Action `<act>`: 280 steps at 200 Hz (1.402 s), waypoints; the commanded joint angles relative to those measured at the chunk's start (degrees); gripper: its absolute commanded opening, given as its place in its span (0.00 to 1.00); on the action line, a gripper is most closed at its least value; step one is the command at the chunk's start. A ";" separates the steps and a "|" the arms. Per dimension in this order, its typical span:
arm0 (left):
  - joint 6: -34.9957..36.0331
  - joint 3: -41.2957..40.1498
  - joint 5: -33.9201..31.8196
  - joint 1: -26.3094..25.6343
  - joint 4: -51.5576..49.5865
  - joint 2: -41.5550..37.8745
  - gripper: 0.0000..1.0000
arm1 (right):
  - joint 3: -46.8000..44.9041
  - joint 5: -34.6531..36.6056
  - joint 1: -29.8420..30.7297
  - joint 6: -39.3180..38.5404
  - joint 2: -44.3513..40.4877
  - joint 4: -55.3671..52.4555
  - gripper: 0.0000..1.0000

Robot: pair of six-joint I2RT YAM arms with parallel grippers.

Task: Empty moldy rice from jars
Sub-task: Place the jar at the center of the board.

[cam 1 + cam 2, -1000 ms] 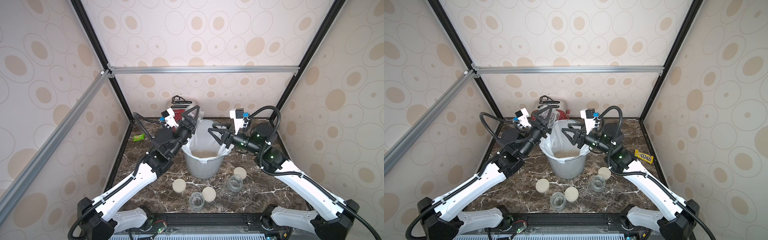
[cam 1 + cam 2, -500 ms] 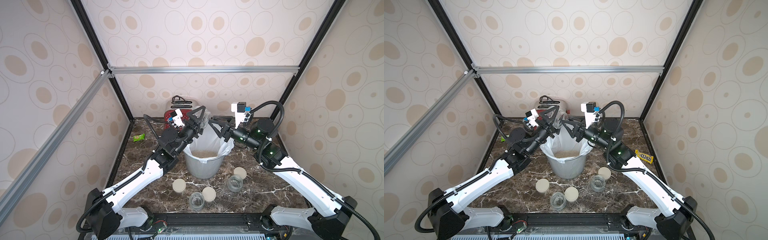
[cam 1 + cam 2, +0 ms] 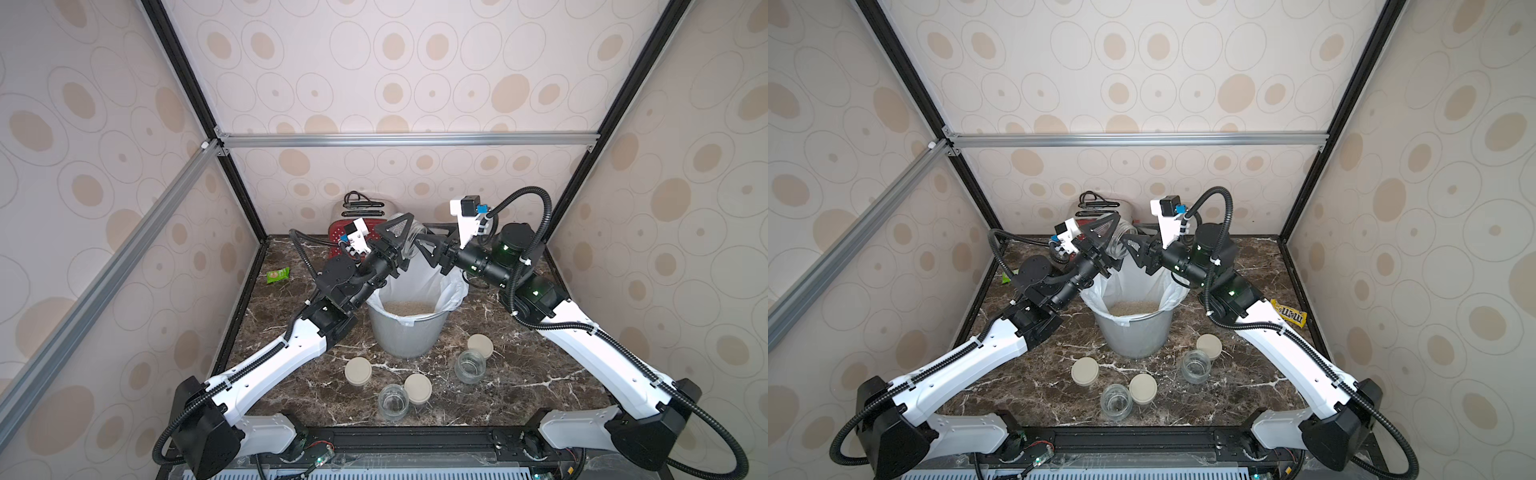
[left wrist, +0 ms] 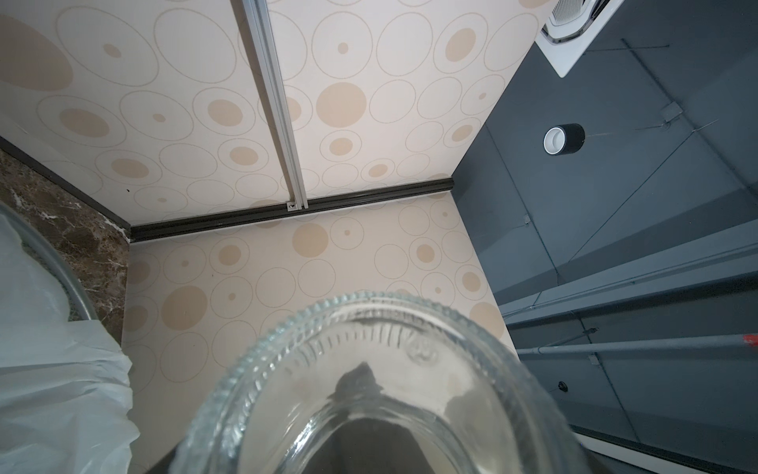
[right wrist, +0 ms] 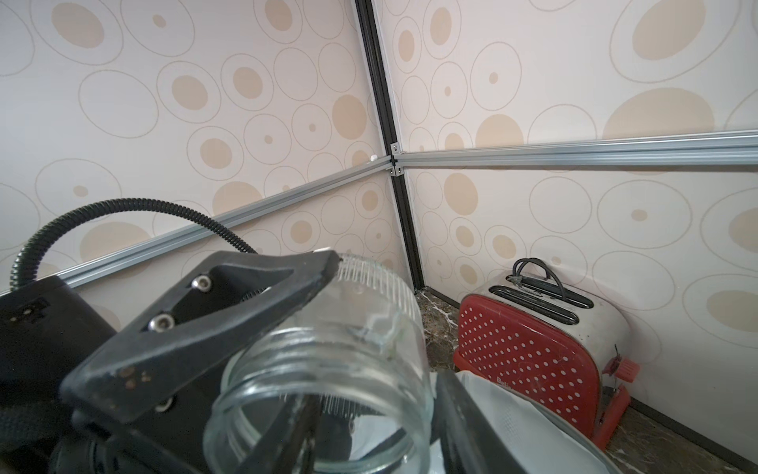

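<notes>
A red toaster (image 5: 529, 353) stands behind the bin (image 3: 405, 338) holding rice (image 3: 409, 308). Above it the left claw (image 3: 400, 245) clamps a jar (image 3: 416, 234). The right claw (image 3: 430, 244), jaws apart, sits beside its mouth.

Pale rice (image 3: 409, 308) heaped in bin (image 3: 405, 338); raised jar (image 3: 409, 241) empty, tipped above it; front jar (image 3: 393, 401), right jar (image 3: 469, 365) upright, lidless, empty

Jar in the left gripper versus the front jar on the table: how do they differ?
The held jar hangs above the bin, clamped in the left gripper; the front jar stands on the table. The held jar is tipped on its side; the front jar is upright, mouth up. Both are clear glass, lidless and look empty.
</notes>
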 commanded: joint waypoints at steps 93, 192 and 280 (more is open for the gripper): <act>-2.34 -0.08 1.38 0.30 4.58 -2.53 0.66 | 6.05 2.23 0.38 -2.80 6.41 -0.80 0.00; 4.71 -4.61 -6.50 1.70 -11.01 -12.88 0.99 | 6.96 3.65 0.39 0.32 7.36 -0.68 0.00; 40.18 -6.86 -37.58 1.90 -50.75 -41.16 0.99 | 23.35 0.16 6.02 -6.12 15.18 -18.12 0.00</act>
